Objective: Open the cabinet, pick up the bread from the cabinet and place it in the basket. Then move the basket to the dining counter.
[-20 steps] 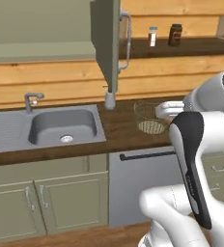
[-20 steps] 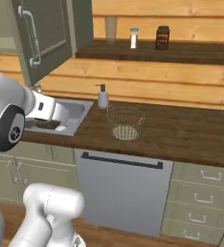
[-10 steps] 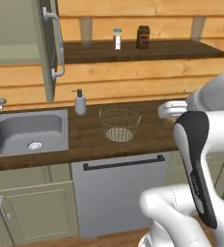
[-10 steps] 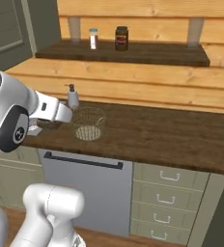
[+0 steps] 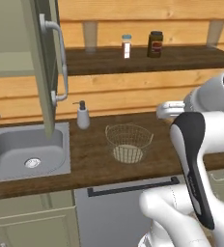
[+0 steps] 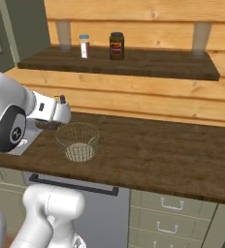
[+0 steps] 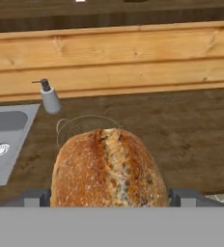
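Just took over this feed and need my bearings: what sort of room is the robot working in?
A kitchen, by the look of it: a grey sink set in a dark wood worktop, a soap dispenser beside it, and drawers below.

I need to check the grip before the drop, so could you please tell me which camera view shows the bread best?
The hand view: the bread fills its lower centre, held between the fingertips of the gripper, with the basket beyond. Both base views show the basket on the worktop, but I can make out the loaf only in the right one.
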